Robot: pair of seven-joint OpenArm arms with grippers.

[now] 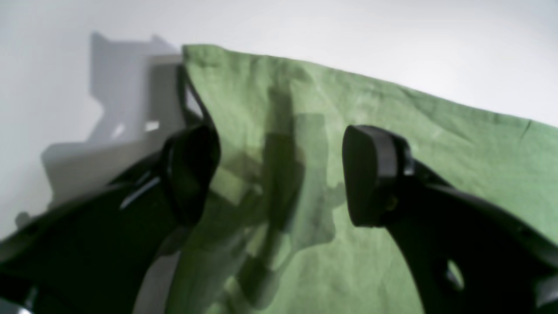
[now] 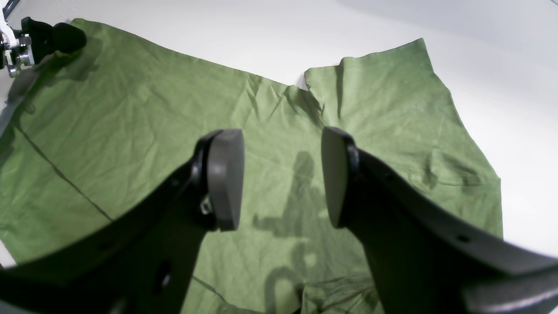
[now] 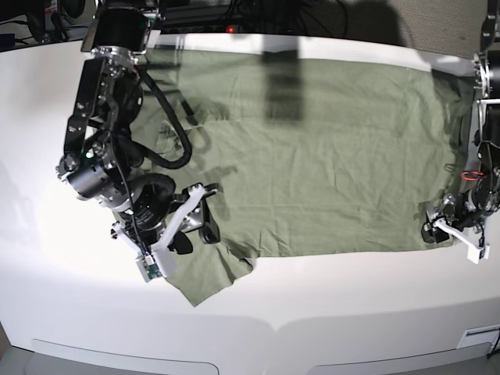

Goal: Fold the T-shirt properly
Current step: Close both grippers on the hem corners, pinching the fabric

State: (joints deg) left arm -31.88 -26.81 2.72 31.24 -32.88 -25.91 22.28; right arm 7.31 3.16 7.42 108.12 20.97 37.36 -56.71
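The green T-shirt (image 3: 312, 148) lies spread flat and wrinkled on the white table (image 3: 328, 305). One sleeve (image 2: 392, 113) sticks out toward the front left in the base view. My right gripper (image 2: 281, 179) hovers open well above the cloth beside that sleeve, nothing between its fingers; in the base view this right gripper (image 3: 195, 239) is at the shirt's lower left. My left gripper (image 1: 283, 174) stands partly open over a corner of the T-shirt (image 1: 392, 144), holding nothing. In the base view the left gripper (image 3: 432, 227) sits at the shirt's lower right corner.
Dark cables and equipment (image 3: 234, 12) line the table's back edge. The right arm's bulky body (image 3: 101, 148) stands over the shirt's left part. The left arm (image 3: 488, 117) runs along the table's right edge. Bare white table surrounds the shirt in front.
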